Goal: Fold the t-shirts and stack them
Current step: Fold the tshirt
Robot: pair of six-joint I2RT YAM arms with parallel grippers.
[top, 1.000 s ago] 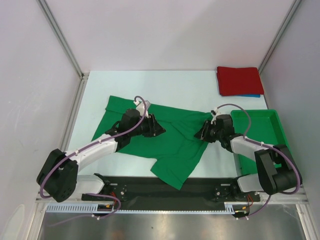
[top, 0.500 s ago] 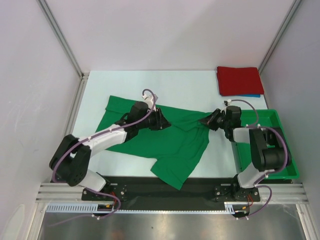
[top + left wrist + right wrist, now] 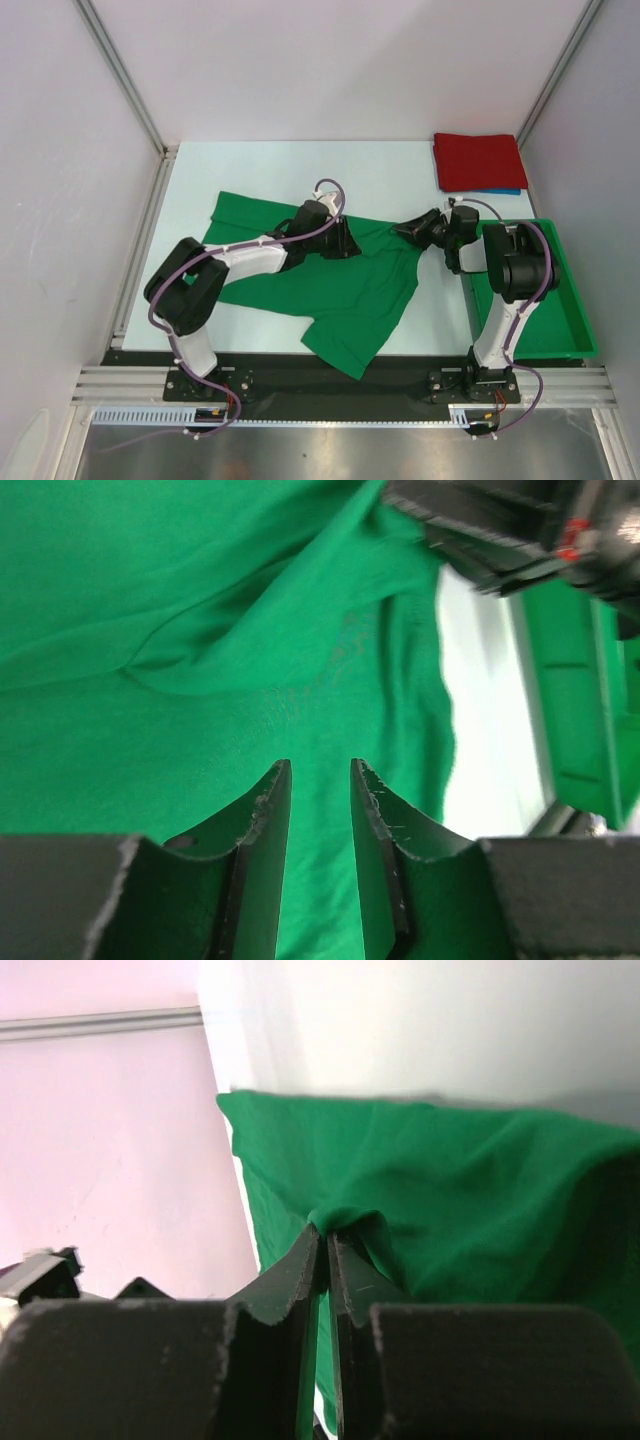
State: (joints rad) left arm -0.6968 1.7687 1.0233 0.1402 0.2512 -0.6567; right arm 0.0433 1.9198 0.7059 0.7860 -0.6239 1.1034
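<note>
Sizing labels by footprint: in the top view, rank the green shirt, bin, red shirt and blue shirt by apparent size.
1. green shirt
2. bin
3. red shirt
4. blue shirt, only a sliver showing

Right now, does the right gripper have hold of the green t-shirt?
Yes, in the right wrist view the right gripper has its jaws nearly shut on a raised fold of the green t-shirt.
</note>
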